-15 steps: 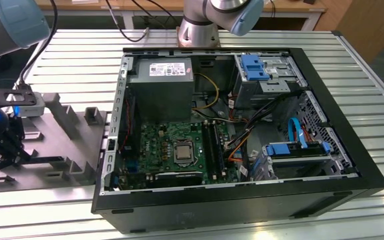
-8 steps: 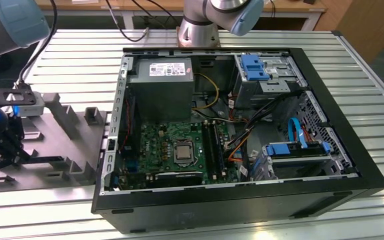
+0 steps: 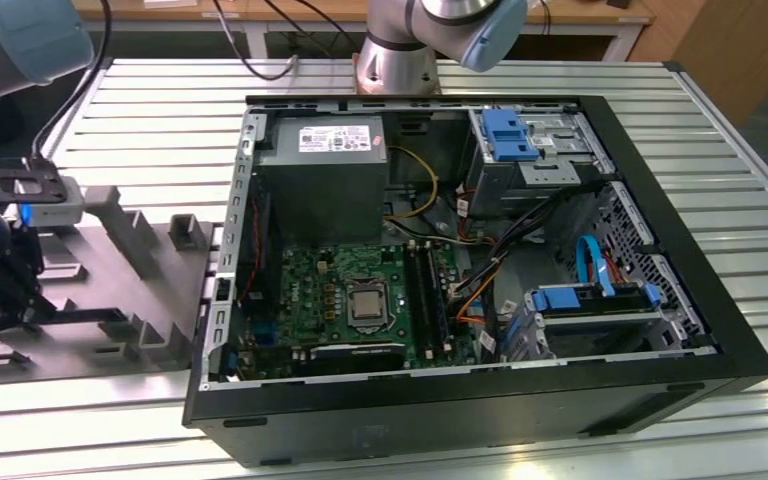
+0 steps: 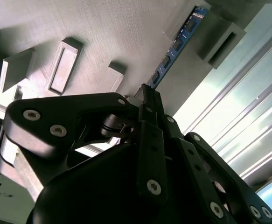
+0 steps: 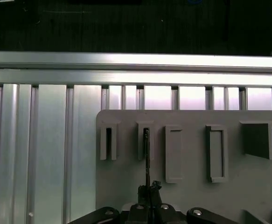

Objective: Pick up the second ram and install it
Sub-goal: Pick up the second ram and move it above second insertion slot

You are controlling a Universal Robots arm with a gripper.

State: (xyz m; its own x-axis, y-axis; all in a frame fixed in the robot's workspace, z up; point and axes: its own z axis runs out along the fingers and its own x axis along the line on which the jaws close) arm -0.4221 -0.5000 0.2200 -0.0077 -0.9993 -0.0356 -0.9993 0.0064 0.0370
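Grey plastic is moulded into a tray [image 5: 122, 182] by which the second ram [image 5: 146, 156] is kept on edge, clamped by the narrowly closed gripper [image 5: 147, 189].

Pincer [image 5: 148, 190] tight on one end of the second ram [image 5: 146, 154]

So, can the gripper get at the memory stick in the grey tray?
Likely yes: the gripper sits closed on the stick at its end, and nothing on the tray stands in its way.
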